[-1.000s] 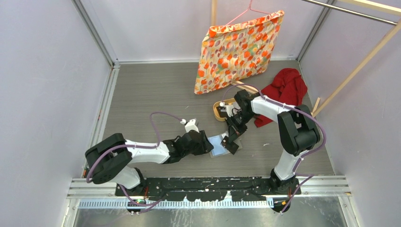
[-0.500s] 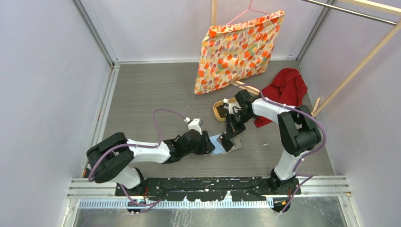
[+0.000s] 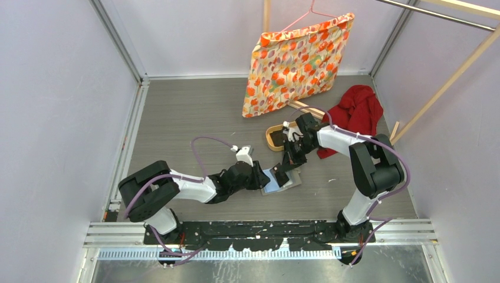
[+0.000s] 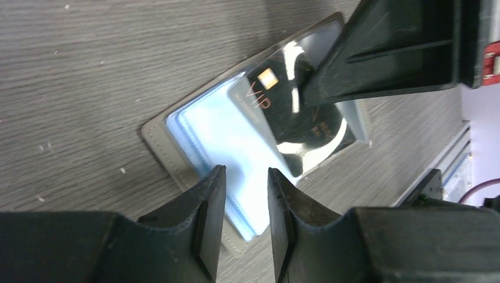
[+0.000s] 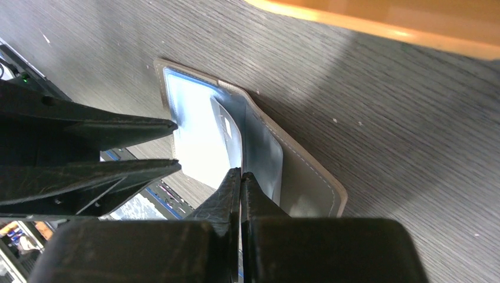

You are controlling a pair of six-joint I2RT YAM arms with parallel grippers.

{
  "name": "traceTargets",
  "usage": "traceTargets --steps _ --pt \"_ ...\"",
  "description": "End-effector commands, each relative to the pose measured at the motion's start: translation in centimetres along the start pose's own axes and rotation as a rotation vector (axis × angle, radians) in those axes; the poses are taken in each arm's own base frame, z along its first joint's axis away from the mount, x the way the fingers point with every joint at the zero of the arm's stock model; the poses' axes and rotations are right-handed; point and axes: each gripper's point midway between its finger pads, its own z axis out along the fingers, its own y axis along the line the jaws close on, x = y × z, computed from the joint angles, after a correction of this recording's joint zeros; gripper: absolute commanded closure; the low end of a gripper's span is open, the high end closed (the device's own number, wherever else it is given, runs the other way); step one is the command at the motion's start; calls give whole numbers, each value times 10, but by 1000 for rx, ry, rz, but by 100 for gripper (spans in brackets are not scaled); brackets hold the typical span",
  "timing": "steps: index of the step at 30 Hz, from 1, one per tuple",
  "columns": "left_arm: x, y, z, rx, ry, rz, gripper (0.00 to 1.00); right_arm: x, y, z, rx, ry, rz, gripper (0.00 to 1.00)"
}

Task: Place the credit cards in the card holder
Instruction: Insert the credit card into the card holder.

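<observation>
- My left gripper and right gripper meet nose to nose over the card holder; hardly any room between them.
- Right fingers lie across the black card, blocking that half from above.
- Wooden tray just behind my right gripper; red cloth beyond it.
- Patterned cloth hangs over the far side.
- Table behind my left arm: open passage.

1. And there it is: "VIP" in gold-orange letters on the black card, right of centre in the left wrist view.
2. A smaller line of print sits lower on that same card, too blurred to read.
</observation>
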Motion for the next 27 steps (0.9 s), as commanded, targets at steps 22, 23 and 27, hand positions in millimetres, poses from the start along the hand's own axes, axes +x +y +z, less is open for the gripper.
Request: traceTargets --steps 22,23,27 --pt "4 7 0 58 -45 -24 59 -1 1 10 -20 -84 107 98" --pt "4 7 0 59 -45 -23 59 0 2 11 -27 -78 108 97" --pt "3 8 -2 59 -49 -21 59 4 6 15 -39 -57 98 95"
